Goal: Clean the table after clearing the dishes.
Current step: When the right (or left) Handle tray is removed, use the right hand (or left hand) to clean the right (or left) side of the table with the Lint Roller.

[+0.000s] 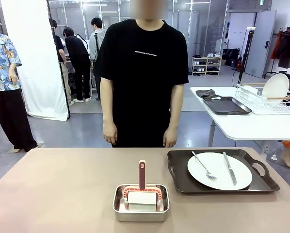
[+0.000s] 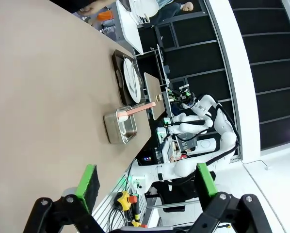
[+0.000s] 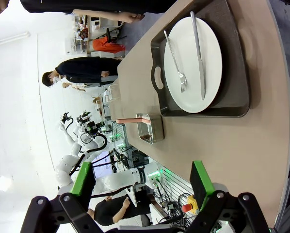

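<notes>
Dishes [image 1: 217,182] (fork [image 1: 204,167], knife [image 1: 229,168] loose) on tray [image 1: 179,169], 3 o'clock of desk [image 1: 62,194]; L pincer [image 2: 147,183], R pincer [image 3: 141,183] released. Risk: tilted lift slides them off.

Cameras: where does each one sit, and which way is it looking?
Front: robot's side, facing across the table at the standing person, whose hands hang down.
Left wrist: on the left arm, looking along the table; open left gripper below.
Right wrist: on the right arm, facing the plate and tray; open right gripper below.
Shared: all three see the steel pan.
</notes>
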